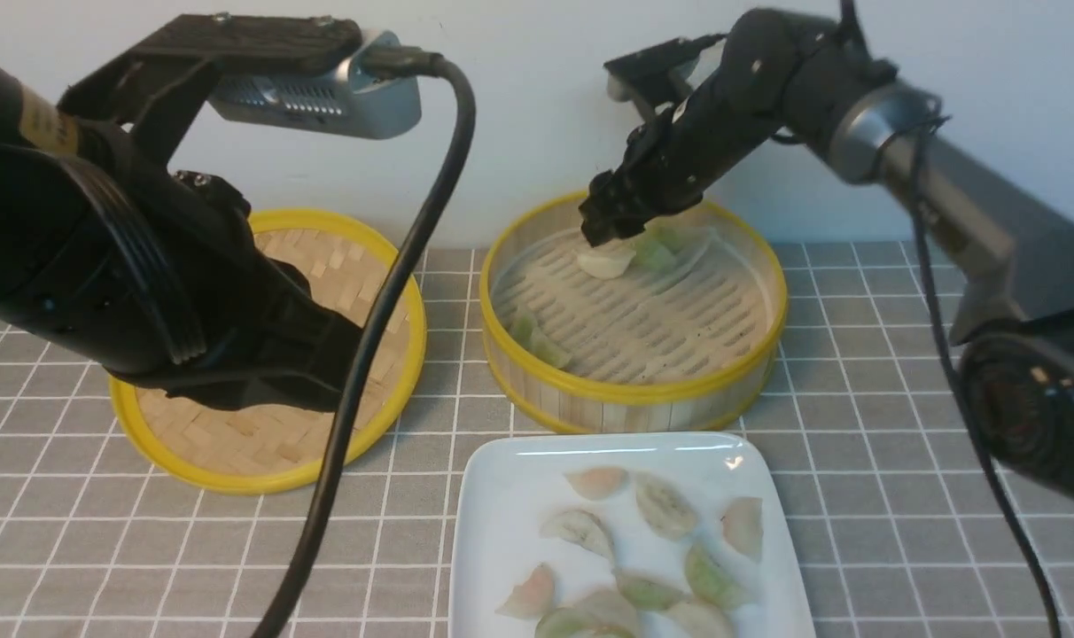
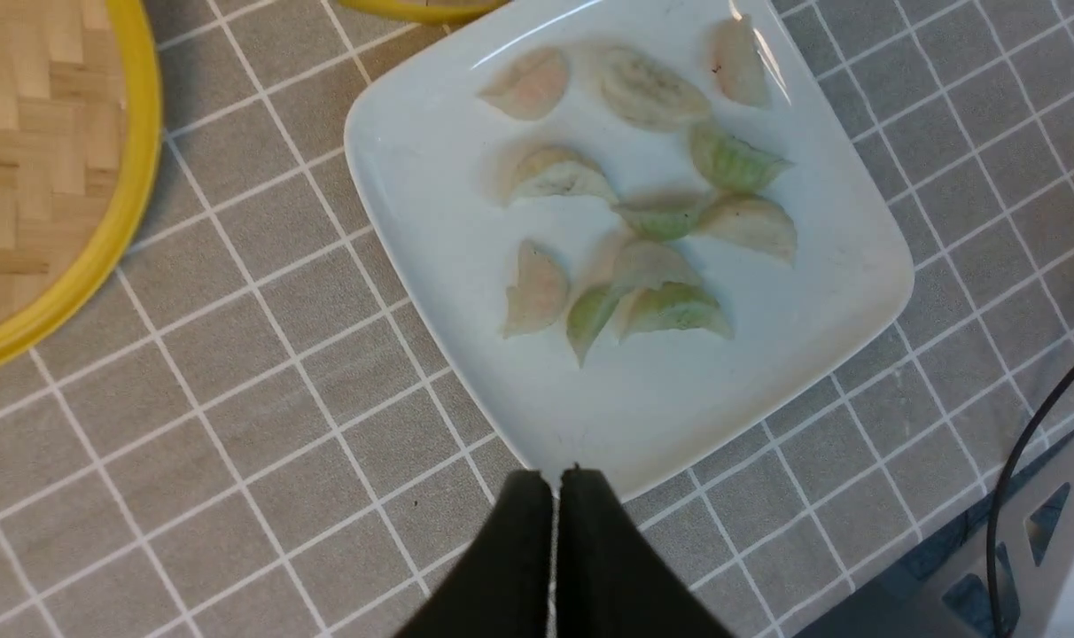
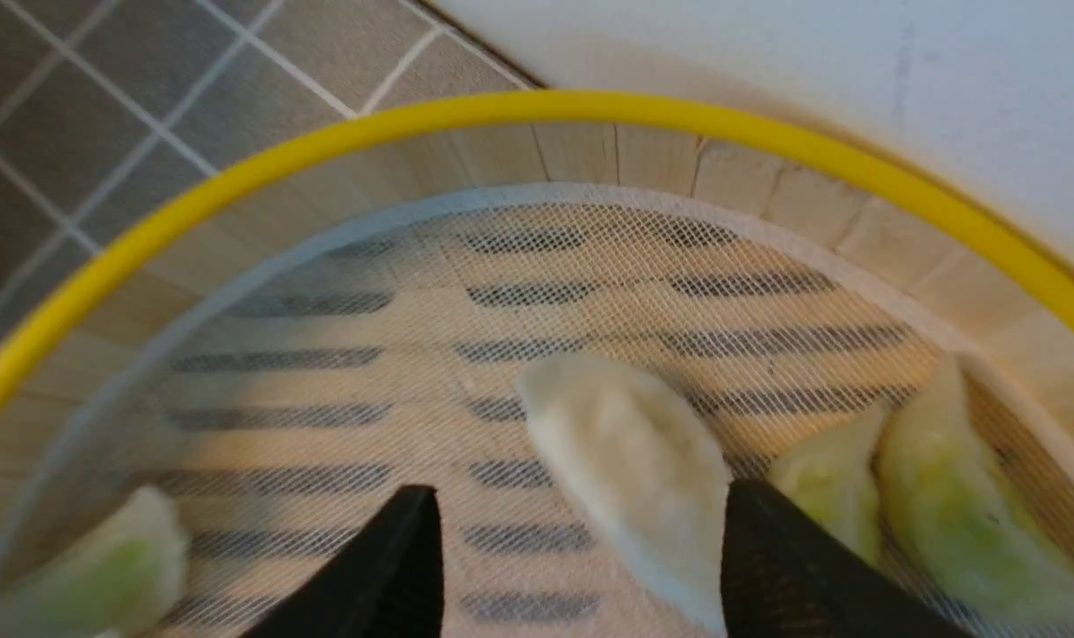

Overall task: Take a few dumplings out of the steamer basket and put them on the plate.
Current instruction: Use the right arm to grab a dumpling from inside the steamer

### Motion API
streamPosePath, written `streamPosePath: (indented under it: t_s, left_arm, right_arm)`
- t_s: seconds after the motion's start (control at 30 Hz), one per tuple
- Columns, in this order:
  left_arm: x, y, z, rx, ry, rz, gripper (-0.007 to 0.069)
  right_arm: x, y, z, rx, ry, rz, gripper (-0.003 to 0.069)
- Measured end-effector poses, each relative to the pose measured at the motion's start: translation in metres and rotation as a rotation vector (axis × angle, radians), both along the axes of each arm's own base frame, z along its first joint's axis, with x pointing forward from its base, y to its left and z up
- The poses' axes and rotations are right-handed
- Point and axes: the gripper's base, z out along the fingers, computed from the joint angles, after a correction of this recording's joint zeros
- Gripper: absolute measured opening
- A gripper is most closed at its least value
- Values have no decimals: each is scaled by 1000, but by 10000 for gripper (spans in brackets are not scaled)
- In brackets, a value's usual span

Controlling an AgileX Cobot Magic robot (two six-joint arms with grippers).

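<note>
step: grasping a dumpling in round bamboo steamer basket (image 1: 634,390)
right hand (image 3: 581,509): fingers apart, low at basket's far side, straddling pale white crescent dumpling (image 3: 626,443), not clamped
left hand (image 2: 555,483): fingers together, empty, front of basket by glossy white square plate (image 2: 413,204)
next: probably close on dumpling, lift over rim, carry to plate

Dumplings (image 1: 665,505) lie in the steamer basket (image 1: 634,394) and on the plate (image 1: 510,514) before it, the lid (image 1: 262,443) to the left.

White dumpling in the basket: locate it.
In the front view the white dumpling lies far back in the steamer basket, under the open right gripper, a green dumpling on its right.
</note>
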Motion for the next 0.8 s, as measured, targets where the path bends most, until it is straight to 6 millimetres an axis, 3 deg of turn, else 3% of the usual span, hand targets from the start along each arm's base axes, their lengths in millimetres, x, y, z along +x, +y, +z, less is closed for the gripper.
streamPosePath:
  t_s: [0.1,0.23,0.33,0.37,0.4,0.43,0.5,0.63,0.8]
  left_arm:
    - [0,0,0,-1,3,4,-5]
    - [0,-1,0,-11,8,2,-5]
    - [-1,-1,0,-16,11,1,-5]
    - [-1,-1,0,-16,11,1,-5]
    - [-1,-1,0,-16,11,1,-5]
    - [-1,-1,0,-16,11,1,-5]
    - [-1,-1,0,-17,11,1,-5]
    - [-1,-1,0,-19,11,0,-5]
    - [-1,-1,0,-20,11,0,-5]
  right_arm:
    - [3,7,-25,-40,3,47,390]
    - [4,11,-34,-89,-19,71,376]
    - [2,14,-34,-129,-35,79,283]
    - [2,14,-34,-152,-41,74,218]
    - [2,15,-34,-155,-42,75,206]
    - [2,15,-34,-165,-41,72,136]
    - [0,16,-32,-173,-38,65,69]
    - [-3,15,-27,-172,-2,47,64]
    - [-12,16,3,-132,37,28,25]
